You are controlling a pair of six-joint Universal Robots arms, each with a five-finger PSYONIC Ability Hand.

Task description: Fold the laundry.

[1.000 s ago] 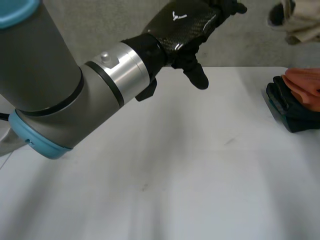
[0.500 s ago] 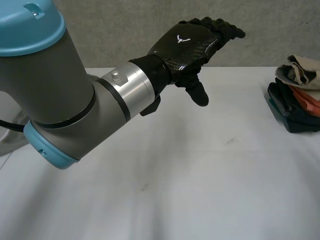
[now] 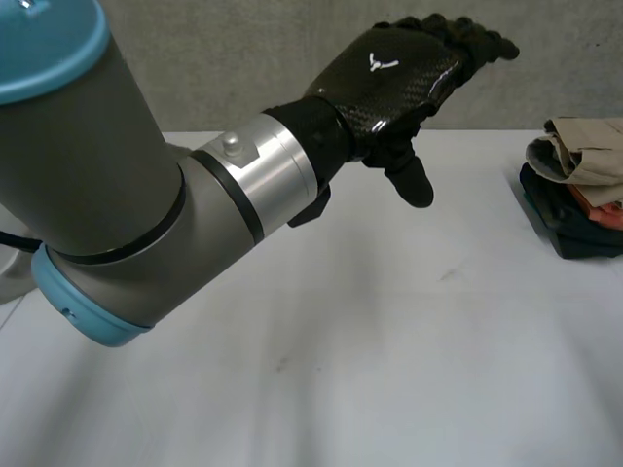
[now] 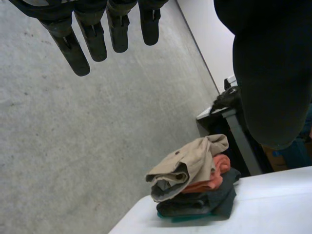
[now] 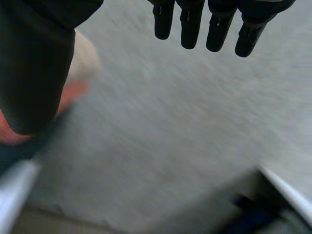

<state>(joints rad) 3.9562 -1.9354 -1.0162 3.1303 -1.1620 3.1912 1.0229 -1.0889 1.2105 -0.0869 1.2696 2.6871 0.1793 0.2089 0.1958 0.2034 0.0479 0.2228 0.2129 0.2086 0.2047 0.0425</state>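
A stack of folded laundry (image 3: 576, 209) sits at the table's right edge, with a beige garment (image 3: 584, 156) lying loosely on top of an orange piece and dark ones. My left hand (image 3: 394, 78) hovers open and empty above the back middle of the white table (image 3: 389, 341), well left of the stack. Past that hand's straight fingers (image 4: 92, 34), the left wrist view shows the stack (image 4: 200, 200) with the beige garment (image 4: 190, 165) on top. My right hand (image 5: 34, 63) is open with straight fingers (image 5: 219, 19) and holds nothing; blurred beige and orange cloth (image 5: 73, 92) lies beside its thumb.
A grey concrete wall (image 3: 243, 68) runs behind the table. A dark stand (image 4: 229, 122) is beyond the table's corner near the stack. My left arm (image 3: 117, 195) reaches across the left half of the table.
The beige garment, held high at the right a second ago, has come down onto the stack. The right hand has opened and let it go. My left hand has shifted slightly right.
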